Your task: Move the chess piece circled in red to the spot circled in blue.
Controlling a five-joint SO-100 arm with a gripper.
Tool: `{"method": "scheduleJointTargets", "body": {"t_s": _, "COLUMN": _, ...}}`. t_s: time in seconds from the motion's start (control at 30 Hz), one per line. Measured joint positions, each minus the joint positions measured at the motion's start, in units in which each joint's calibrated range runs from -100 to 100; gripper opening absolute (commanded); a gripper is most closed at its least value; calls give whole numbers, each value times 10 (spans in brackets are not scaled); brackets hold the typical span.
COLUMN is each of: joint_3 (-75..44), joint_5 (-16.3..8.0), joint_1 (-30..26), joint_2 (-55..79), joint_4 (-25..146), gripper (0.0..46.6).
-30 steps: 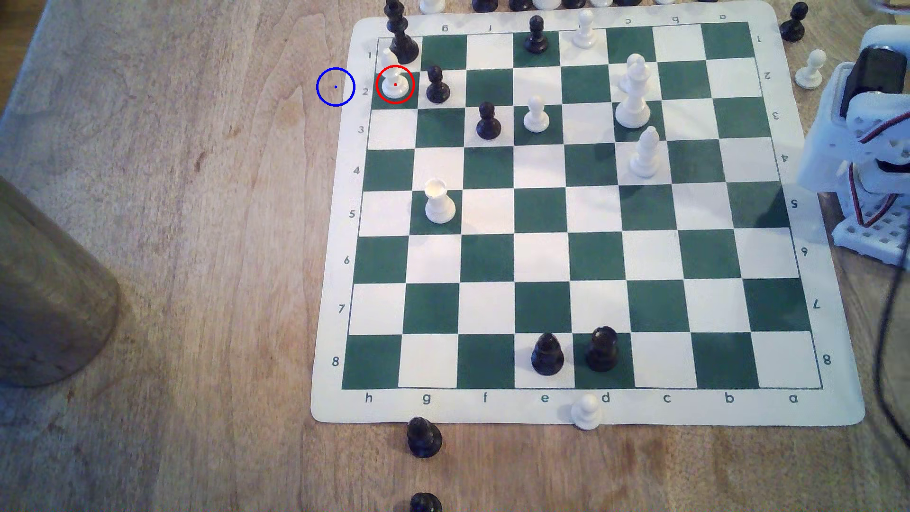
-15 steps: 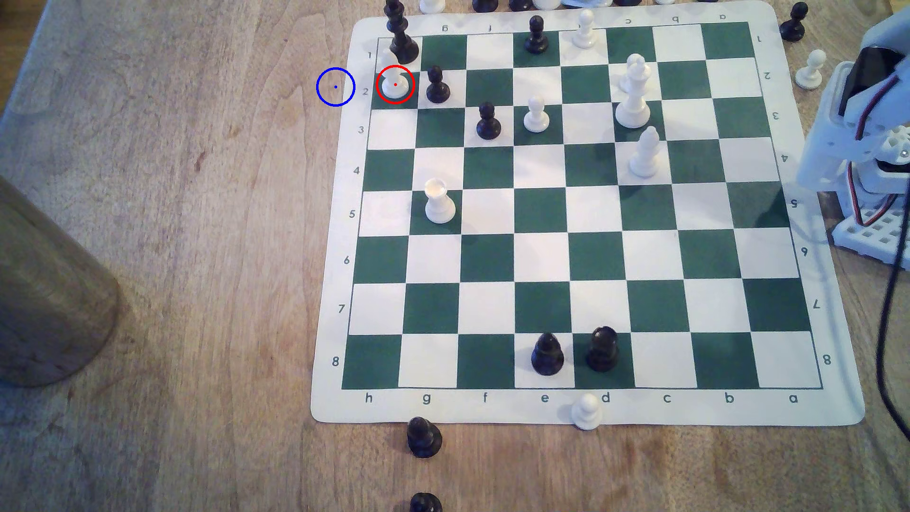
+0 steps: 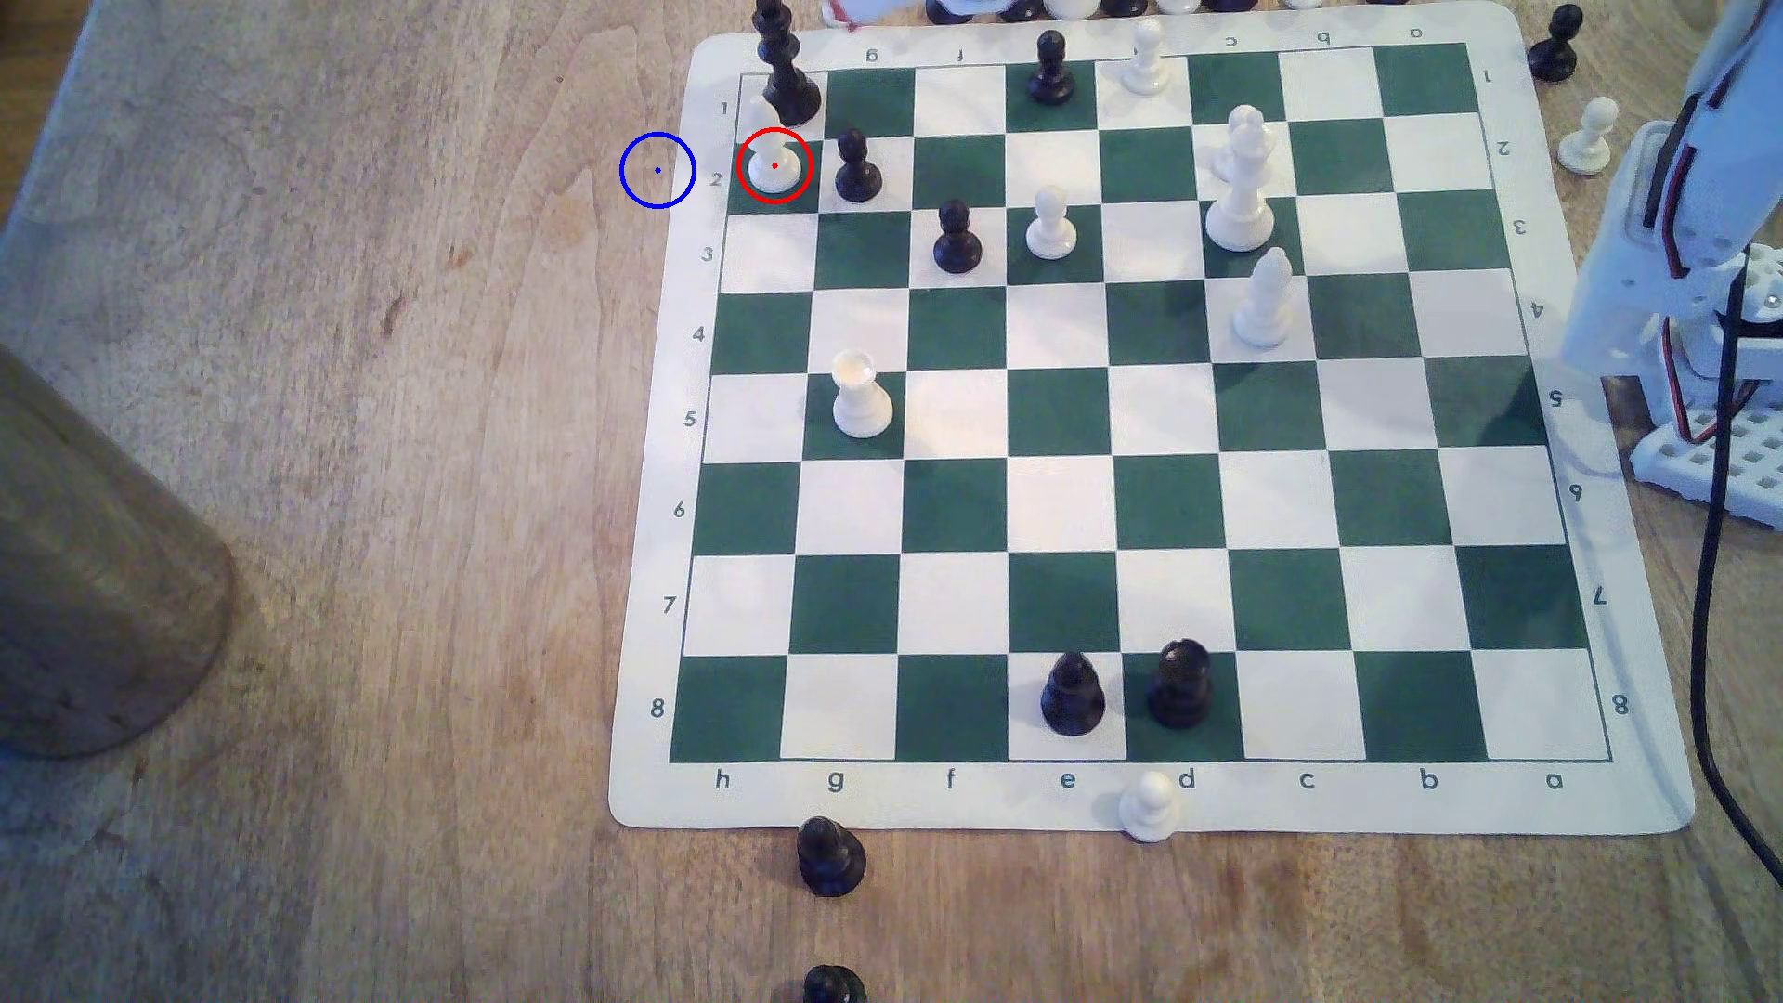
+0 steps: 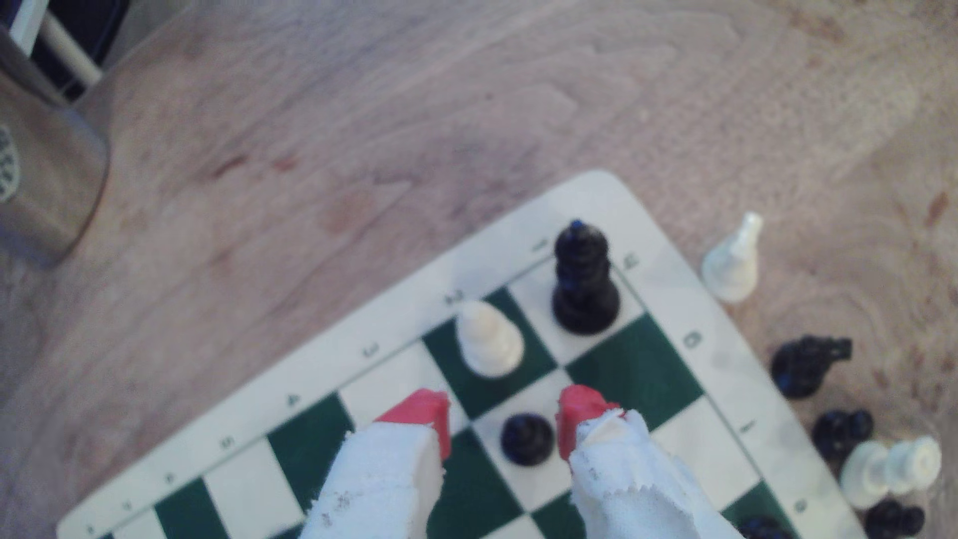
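A: How is the tool (image 4: 503, 420) seen?
B: Spread, red-tipped, a black pawn (image 4: 526, 438) framed between.
A: And the chess piece circled in red (image 3: 774, 164)?
B: Stood on h2, beside the margin's printed "2"; the spot circled in blue (image 3: 658, 171) is bare, unmarked wood.

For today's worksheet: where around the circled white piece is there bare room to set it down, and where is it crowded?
Free: bare wood inside the blue ring, beside the mat. Crowded: the white piece has a black pawn beside it and a tall black piece behind.
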Motion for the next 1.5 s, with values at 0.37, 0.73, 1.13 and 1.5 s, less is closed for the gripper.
{"method": "scheduleJointTargets", "body": {"t_s": 0.37, "joint_3": -129, "joint_5": -4, "joint_1": -21, "joint_2": 139, "joint_4": 14, "gripper": 116}}
{"method": "scheduleJointTargets", "body": {"t_s": 0.73, "joint_3": -201, "joint_5": -11, "joint_1": -21, "joint_2": 225, "joint_4": 14, "gripper": 139}}
{"method": "scheduleJointTargets", "body": {"t_s": 1.13, "joint_3": -257, "joint_5": -12, "joint_1": -18, "joint_2": 274, "joint_4": 14, "gripper": 148}}
{"method": "scheduleJointTargets", "body": {"t_s": 1.5, "joint_3": -269, "joint_5": -12, "joint_1": -5, "joint_2": 305, "joint_4": 14, "gripper": 145}}
